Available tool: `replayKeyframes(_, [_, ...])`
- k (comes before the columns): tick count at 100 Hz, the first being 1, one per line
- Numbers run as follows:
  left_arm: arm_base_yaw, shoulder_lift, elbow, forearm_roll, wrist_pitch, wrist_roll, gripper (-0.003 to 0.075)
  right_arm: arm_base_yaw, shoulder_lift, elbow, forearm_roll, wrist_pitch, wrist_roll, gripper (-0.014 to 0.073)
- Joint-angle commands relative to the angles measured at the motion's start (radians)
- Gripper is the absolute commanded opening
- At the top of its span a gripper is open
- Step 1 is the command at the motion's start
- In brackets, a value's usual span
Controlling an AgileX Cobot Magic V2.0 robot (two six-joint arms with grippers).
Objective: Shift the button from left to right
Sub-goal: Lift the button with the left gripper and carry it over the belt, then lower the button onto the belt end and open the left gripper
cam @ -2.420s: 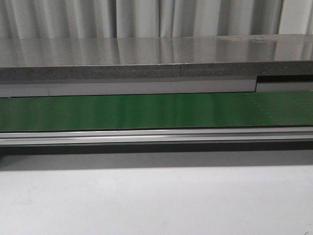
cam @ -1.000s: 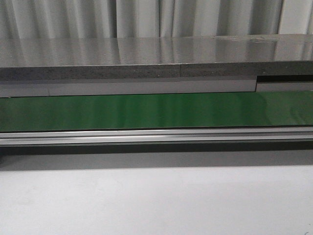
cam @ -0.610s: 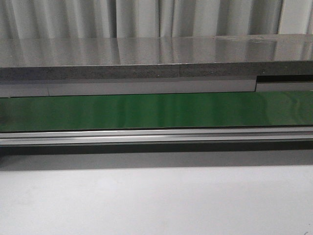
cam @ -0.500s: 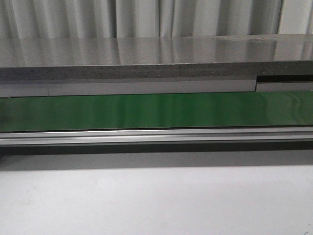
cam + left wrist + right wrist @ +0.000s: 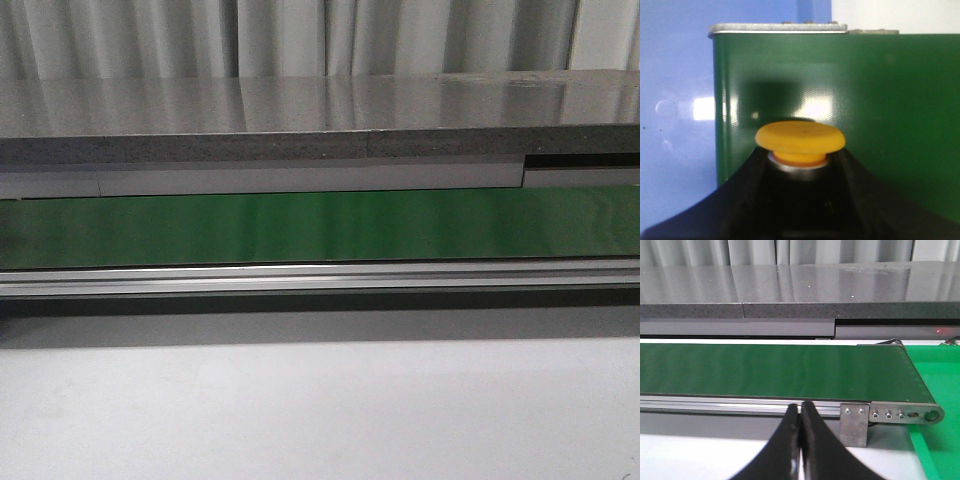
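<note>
My left gripper [image 5: 799,200] clamps the round yellow-orange capped button [image 5: 800,138] above the green conveyor belt [image 5: 890,100] (my right gripper [image 5: 800,440] is pressed together, empty).

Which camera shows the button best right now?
The left wrist view. The button's yellow cap fills the middle of that picture, seated between the left gripper's black fingers over the green belt. The front and right wrist views show only belt and table, no button.
</note>
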Motion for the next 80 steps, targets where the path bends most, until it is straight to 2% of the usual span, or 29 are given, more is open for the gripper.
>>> replayKeyframes(1, [-0.007, -0.044, -0.026, -0.016, -0.025, -0.012, 0.0176, -0.004, -0.021, -0.015, -0.009, -0.082, 0.000, -0.0067])
replayKeyframes(21, [-0.007, -0.044, -0.026, -0.016, -0.025, -0.012, 0.0391, -0.004, -0.021, -0.015, -0.009, -0.082, 0.000, -0.0067])
replayKeyframes(38, [-0.007, -0.044, -0.026, -0.016, -0.025, -0.012, 0.0518, -0.004, -0.021, -0.015, -0.009, -0.082, 0.000, -0.0067])
replayKeyframes(45, [-0.007, -0.044, -0.026, -0.018, -0.025, -0.012, 0.0538, -0.004, -0.021, -0.015, -0.009, -0.082, 0.000, -0.0067])
replayKeyframes(80, [-0.021, -0.122, -0.026, -0.067, 0.005, 0.006, 0.0538, -0.004, -0.021, -0.015, -0.009, -0.082, 0.000, -0.0067])
